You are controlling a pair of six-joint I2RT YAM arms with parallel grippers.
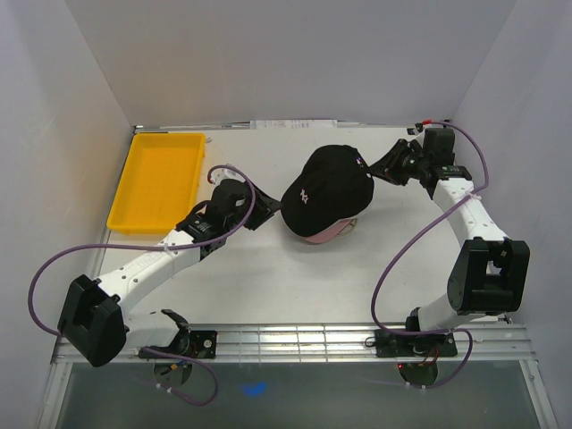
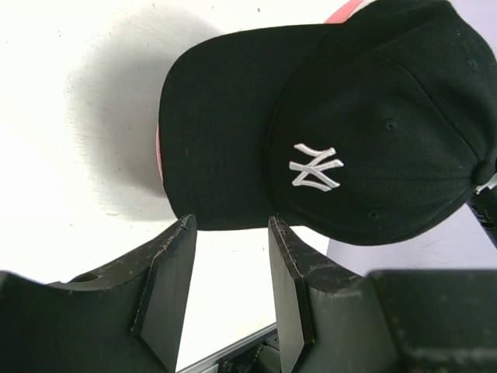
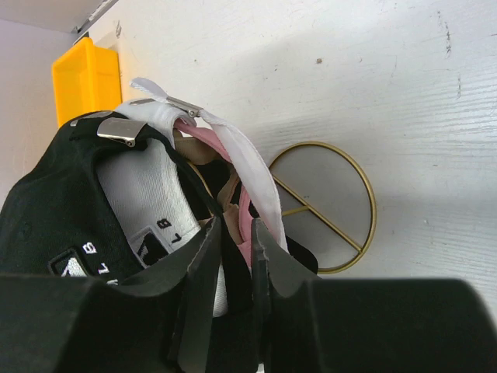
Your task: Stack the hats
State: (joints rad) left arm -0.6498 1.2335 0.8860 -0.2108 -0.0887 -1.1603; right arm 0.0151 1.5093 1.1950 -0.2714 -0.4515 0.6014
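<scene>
Step in hand, as judged: seating of the last hat on the pile. The black cap (image 1: 326, 188) is seen on top; a pink cap (image 1: 326, 234) shows beneath its brim; the strap of a white cap (image 3: 248, 171) hangs at the back. The gold wire stand (image 3: 376, 208) is seen on the table beyond the right claw's fingertips.

Right claw (image 3: 235, 229): the jaws are drawn narrow at the rear edge of the pile; dark fabric and pink strap are seen in the gap; whether a firm pinch is made cannot be told.

Left claw (image 2: 231, 225): the jaws are held apart with nothing between them; the black brim lies just ahead of the fingertips, untouched; the logo lies further ahead and to the right.

Next move, as judged: the rear hem is to be eased down over the caps below, then let go; little force is called for, since the fabric gives; the brim could be steadied from the left claw's side.

Look of the black cap: curved brim; rounded, uncollapsed crown; white stitched logo in front; metal buckle behind.
</scene>
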